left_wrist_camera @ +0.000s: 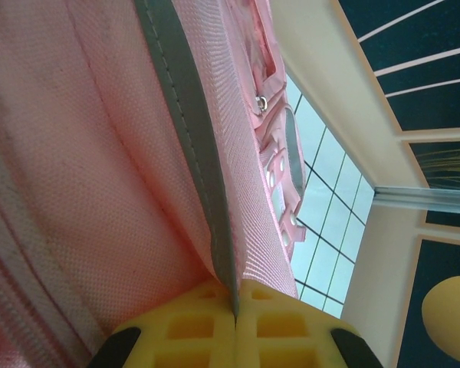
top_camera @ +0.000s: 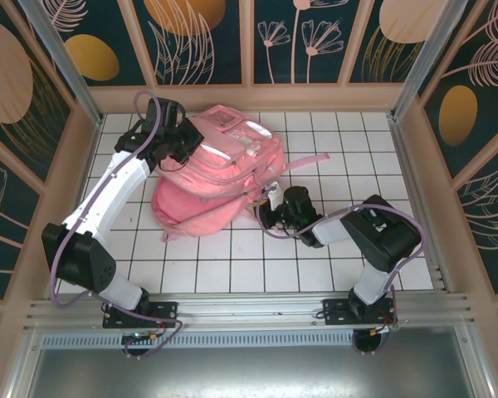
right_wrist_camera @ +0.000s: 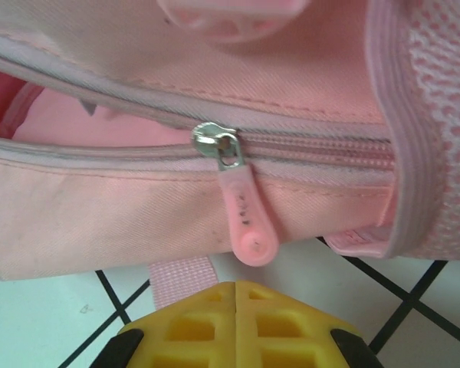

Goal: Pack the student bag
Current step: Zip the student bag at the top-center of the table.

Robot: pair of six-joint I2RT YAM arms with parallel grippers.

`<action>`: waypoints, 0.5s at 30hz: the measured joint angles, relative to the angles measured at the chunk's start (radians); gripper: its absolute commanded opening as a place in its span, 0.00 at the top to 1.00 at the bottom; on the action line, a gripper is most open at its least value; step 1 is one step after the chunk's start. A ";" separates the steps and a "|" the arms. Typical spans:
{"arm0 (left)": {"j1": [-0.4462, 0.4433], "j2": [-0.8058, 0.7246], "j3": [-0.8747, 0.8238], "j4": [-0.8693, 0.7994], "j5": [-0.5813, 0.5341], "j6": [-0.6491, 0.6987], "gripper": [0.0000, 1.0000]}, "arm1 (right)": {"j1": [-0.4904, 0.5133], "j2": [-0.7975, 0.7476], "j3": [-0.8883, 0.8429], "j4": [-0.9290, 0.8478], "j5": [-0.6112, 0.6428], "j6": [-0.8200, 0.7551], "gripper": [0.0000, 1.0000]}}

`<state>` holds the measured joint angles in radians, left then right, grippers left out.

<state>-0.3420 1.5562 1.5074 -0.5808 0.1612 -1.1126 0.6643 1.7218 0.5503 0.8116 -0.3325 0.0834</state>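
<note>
The student bag (top_camera: pixel 220 178), a big pink backpack, lies on the white tiled table left of centre. At the bag's upper left, my left gripper (top_camera: pixel 185 143) is pressed against it. In the left wrist view its yellow jaws (left_wrist_camera: pixel 235 295) are shut on a fold of pink fabric with the grey reflective stripe (left_wrist_camera: pixel 185 115). My right gripper (top_camera: pixel 270 211) sits at the bag's right side, low over the table. Its yellow jaws (right_wrist_camera: pixel 236 287) are shut with nothing between them. A pink zipper pull (right_wrist_camera: pixel 245 222) hangs from a silver slider (right_wrist_camera: pixel 217 142) just ahead of them, untouched.
Pink straps (top_camera: pixel 305 162) trail from the bag across the tiles to the right, and one webbing strap (right_wrist_camera: pixel 180 276) lies beside the right jaws. Wooden walls (top_camera: pixel 249 98) ring the table. A metal rail (top_camera: pixel 249 311) runs along the near edge.
</note>
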 measured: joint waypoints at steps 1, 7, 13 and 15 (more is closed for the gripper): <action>0.000 0.000 -0.003 0.002 0.002 -0.002 1.00 | 0.002 -0.004 0.000 0.001 0.005 0.000 0.87; 0.000 -0.008 -0.016 0.017 0.014 -0.008 1.00 | 0.005 -0.013 -0.006 0.017 0.069 -0.007 0.51; 0.000 -0.027 -0.050 0.044 0.018 -0.015 1.00 | 0.012 -0.013 -0.005 0.046 0.096 -0.027 0.56; 0.000 -0.031 -0.056 0.055 0.020 -0.018 1.00 | 0.014 -0.011 -0.002 0.049 0.096 -0.030 0.57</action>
<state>-0.3420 1.5253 1.4517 -0.5259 0.1814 -1.1309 0.6781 1.7103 0.5480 0.8604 -0.2363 0.0536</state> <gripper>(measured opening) 0.062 0.436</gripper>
